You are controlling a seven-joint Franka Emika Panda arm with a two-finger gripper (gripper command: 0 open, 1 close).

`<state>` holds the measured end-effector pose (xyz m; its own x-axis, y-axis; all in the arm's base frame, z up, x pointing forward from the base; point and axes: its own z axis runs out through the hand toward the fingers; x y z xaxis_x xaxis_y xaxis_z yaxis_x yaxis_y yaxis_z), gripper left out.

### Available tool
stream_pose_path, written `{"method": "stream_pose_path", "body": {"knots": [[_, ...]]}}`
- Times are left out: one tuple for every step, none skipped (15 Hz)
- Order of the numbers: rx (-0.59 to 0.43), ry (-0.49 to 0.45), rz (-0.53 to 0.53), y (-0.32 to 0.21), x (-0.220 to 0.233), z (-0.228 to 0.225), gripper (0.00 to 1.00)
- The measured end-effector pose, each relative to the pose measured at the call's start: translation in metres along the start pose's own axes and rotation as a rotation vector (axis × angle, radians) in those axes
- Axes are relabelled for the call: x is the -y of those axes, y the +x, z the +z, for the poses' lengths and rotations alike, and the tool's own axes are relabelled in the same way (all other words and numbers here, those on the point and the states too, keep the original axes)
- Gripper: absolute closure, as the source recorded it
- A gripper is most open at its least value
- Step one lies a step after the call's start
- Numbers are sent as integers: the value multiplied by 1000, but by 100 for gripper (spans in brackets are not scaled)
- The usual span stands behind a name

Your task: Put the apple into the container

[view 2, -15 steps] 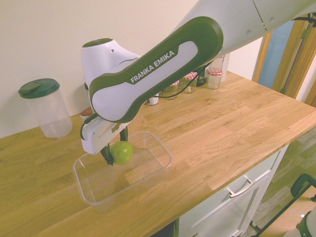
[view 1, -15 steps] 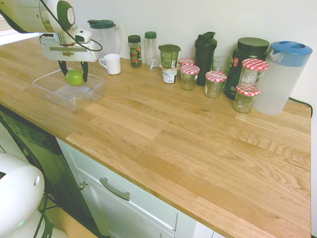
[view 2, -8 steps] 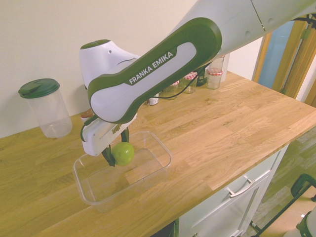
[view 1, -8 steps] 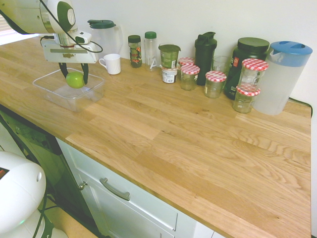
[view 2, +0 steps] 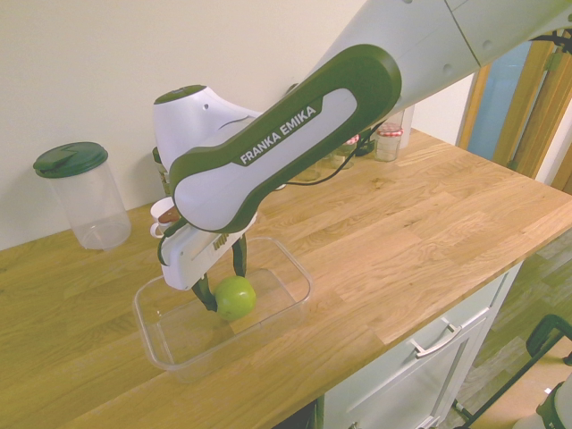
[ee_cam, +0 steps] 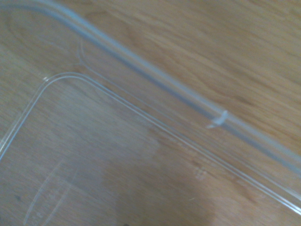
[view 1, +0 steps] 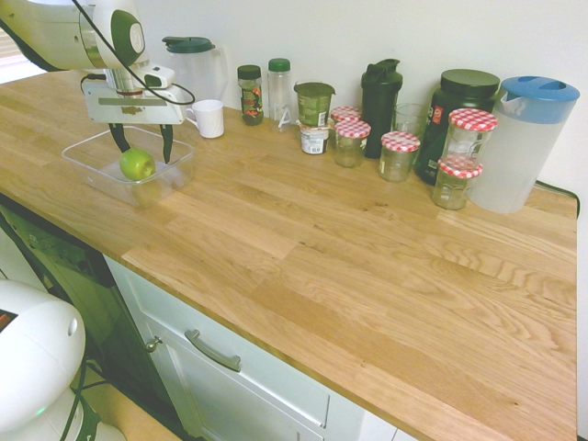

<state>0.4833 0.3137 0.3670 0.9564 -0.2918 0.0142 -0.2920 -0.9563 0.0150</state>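
The apple (view 2: 235, 298) is lying on the floor of the container (view 2: 284, 265), which is standing on the wooden tabletop (view 1: 386, 257). The jaws (view 1: 141, 143) are standing apart just above it, one finger on each side, no longer gripping it. I am judging that the release step is finishing; the next move is calling for a straight lift out, without touching the clear walls. On the arm, "FRANKA EMIKA" is readable.
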Motion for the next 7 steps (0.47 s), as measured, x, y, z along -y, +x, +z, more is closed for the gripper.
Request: {"method": "stream_pose_path", "body": {"knots": [[-13, 6, -2, 3, -5, -14, 0], [-24, 16, -3, 5, -12, -33, 0], [-34, 29, 5, 5, -20, -58, 0], [-45, 37, 24, 5, -32, -86, 0], [-60, 41, 57, 6, -49, -112, 0], [-74, 40, 106, 14, -75, -135, 0], [-81, 36, 177, 29, -109, -149, 0]]}}
